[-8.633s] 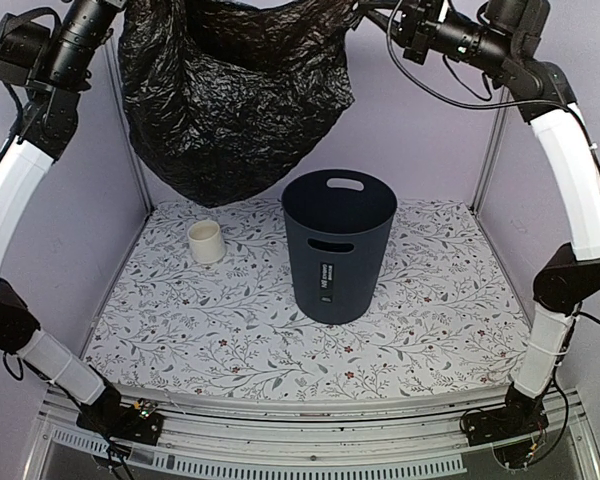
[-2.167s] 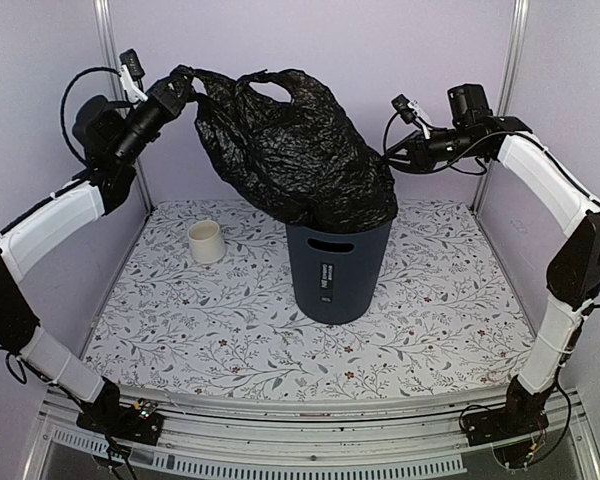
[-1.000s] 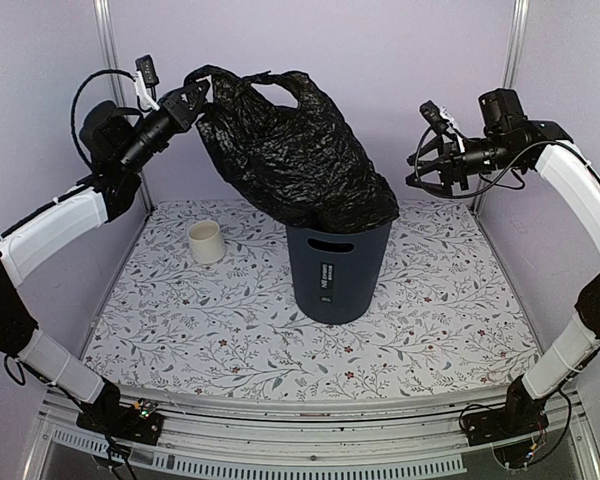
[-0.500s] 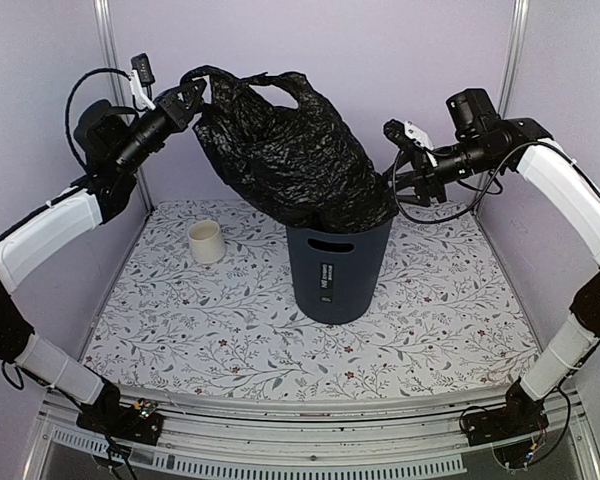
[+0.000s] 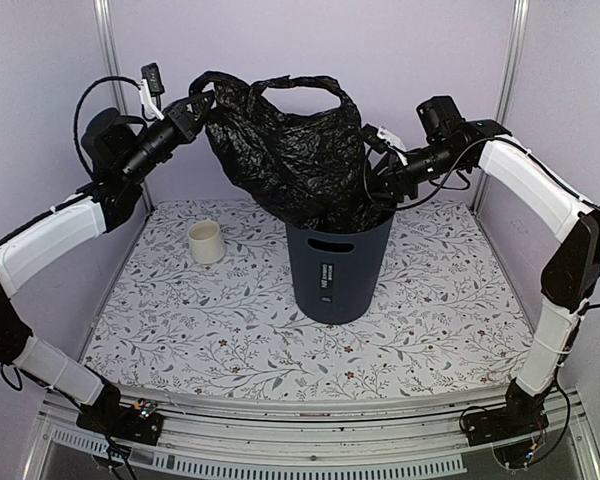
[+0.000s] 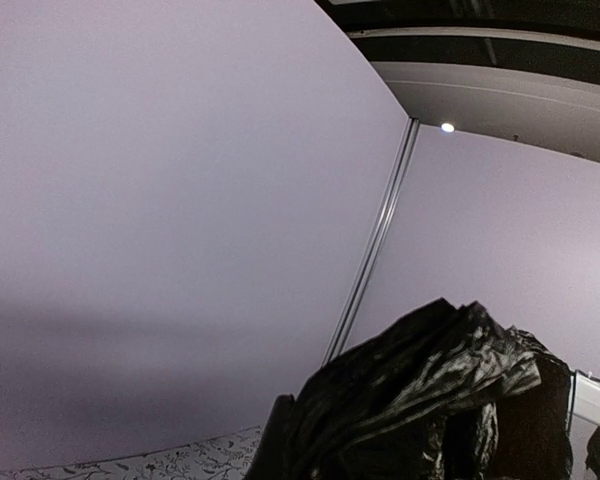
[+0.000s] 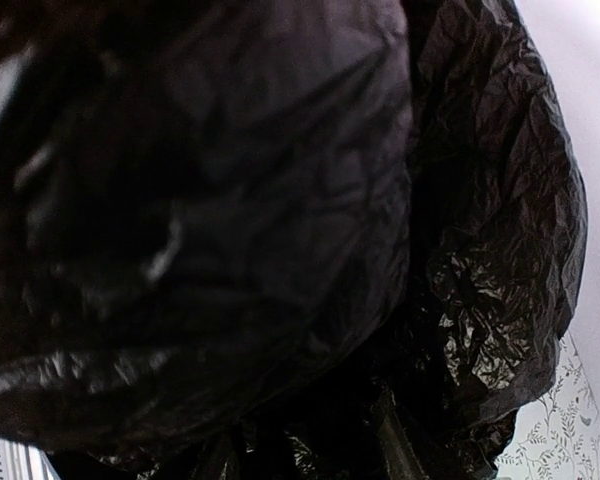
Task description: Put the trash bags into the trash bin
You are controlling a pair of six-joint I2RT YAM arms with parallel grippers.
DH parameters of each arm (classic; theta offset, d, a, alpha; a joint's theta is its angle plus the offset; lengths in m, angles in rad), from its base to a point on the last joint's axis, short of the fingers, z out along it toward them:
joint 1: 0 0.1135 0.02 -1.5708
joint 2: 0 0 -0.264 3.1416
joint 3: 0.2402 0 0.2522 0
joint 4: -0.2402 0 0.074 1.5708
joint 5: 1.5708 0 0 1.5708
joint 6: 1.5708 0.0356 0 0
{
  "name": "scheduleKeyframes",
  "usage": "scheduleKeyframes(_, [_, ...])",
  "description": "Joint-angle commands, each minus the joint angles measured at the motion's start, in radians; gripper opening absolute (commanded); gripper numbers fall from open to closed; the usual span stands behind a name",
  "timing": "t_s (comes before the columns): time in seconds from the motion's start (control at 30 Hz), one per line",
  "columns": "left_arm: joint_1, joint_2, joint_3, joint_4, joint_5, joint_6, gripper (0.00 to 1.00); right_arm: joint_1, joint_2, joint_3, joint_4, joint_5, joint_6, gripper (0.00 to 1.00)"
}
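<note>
Floral-print desk, flat. Dark grey round bin, smooth plastic, tapers downward, oval handle slot and small black label on the front, stands just below the right jaws. Small cream cup sits well below the left jaws, apart from the bin. Black bag is thin, glossy and crinkled. Its lower end is stuffed in the bin mouth, the rest is heaped above the rim with a loop handle on top. Left jaws pinch the bag's upper corner, held high. Right jaws are pressed into the bag's side just above the rim, buried in plastic; part open.
</note>
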Motion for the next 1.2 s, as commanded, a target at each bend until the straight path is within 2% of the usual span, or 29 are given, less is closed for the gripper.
scheduleKeyframes(0.0, [-0.016, -0.009, -0.019, 0.029, 0.0, -0.011, 0.0, 0.048, 0.034, 0.029, -0.024, 0.009, 0.032, 0.47])
scheduleKeyframes(0.07, [-0.019, 0.0, -0.023, 0.033, 0.002, -0.008, 0.0, 0.083, 0.047, 0.029, -0.031, -0.004, 0.039, 0.46])
scheduleKeyframes(0.2, [-0.023, 0.023, -0.043, 0.04, 0.0, -0.009, 0.0, 0.093, 0.116, 0.088, -0.067, -0.189, 0.174, 0.44])
scheduleKeyframes(0.23, [-0.025, 0.029, -0.048, 0.047, 0.005, -0.016, 0.0, 0.096, 0.129, 0.097, -0.085, -0.195, 0.184, 0.44])
scheduleKeyframes(0.4, [-0.042, 0.046, -0.053, 0.068, 0.014, -0.023, 0.0, 0.097, 0.092, 0.056, -0.132, -0.09, 0.129, 0.46])
scheduleKeyframes(0.57, [-0.051, 0.064, -0.042, 0.082, 0.034, -0.022, 0.0, 0.087, -0.048, -0.037, -0.104, -0.068, 0.073, 0.5])
scheduleKeyframes(0.7, [-0.056, 0.073, -0.041, 0.1, 0.053, -0.024, 0.0, 0.042, -0.094, -0.042, -0.092, -0.066, 0.066, 0.51])
scheduleKeyframes(0.87, [-0.061, 0.098, -0.032, 0.134, 0.074, -0.049, 0.0, -0.042, -0.075, 0.021, -0.091, -0.147, 0.068, 0.53])
scheduleKeyframes(1.17, [-0.085, 0.142, -0.011, 0.163, 0.102, -0.081, 0.0, -0.055, 0.035, 0.12, 0.017, -0.103, 0.166, 0.48])
